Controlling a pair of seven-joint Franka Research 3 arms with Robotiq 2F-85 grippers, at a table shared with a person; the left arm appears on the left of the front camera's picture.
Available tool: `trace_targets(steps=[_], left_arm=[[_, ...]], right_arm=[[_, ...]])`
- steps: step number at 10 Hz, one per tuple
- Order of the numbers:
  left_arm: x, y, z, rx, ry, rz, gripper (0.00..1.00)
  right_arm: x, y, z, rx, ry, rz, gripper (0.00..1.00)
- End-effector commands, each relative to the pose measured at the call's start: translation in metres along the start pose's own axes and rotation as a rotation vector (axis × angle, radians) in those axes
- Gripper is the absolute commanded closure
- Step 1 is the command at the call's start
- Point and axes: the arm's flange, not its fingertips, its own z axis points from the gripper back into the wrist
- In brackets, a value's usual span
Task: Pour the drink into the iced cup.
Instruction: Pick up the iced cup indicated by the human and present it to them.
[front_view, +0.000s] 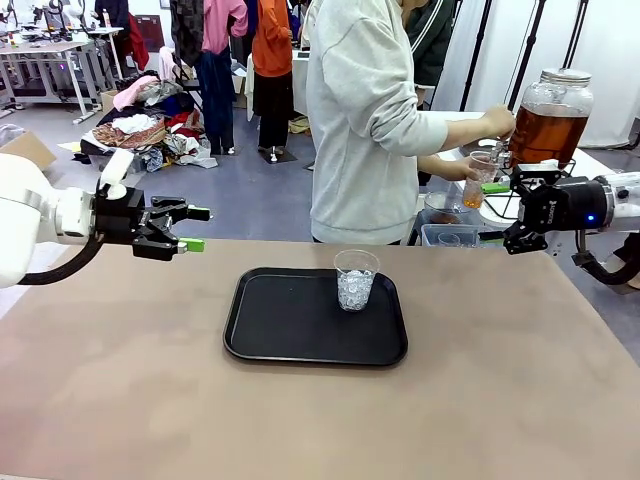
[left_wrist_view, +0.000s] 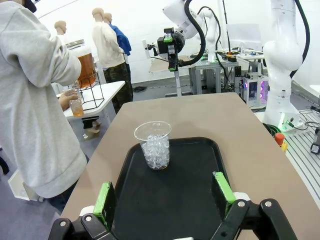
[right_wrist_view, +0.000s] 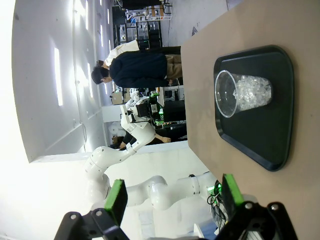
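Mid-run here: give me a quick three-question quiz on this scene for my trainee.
1. True or false: the iced cup stands on the black tray.
2. Where is the drink? A) in the iced cup; B) in the glass jar and the small cup held by the person; C) spilled on the tray.
3. Fill in: the left gripper and the right gripper both have fingers ____.
Key: 1 true; 2 B; 3 open.

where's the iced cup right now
In the front view the iced cup stands upright in the far right corner of the black tray, mid-table.
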Motion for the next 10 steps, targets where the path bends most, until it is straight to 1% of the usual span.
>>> trace_targets(steps=[1, 10], left_arm=[[0.0005, 0.0, 0.0005, 0.001, -0.001, -0.004, 0.0], [0.0005, 0.0, 0.0005, 0.001, -0.001, -0.004, 0.0]], right_arm=[[-0.0011, 0.0016, 0.0004, 0.002, -0.002, 0.002, 0.0], [-0.0011, 0.0016, 0.0004, 0.002, -0.002, 0.002, 0.0]])
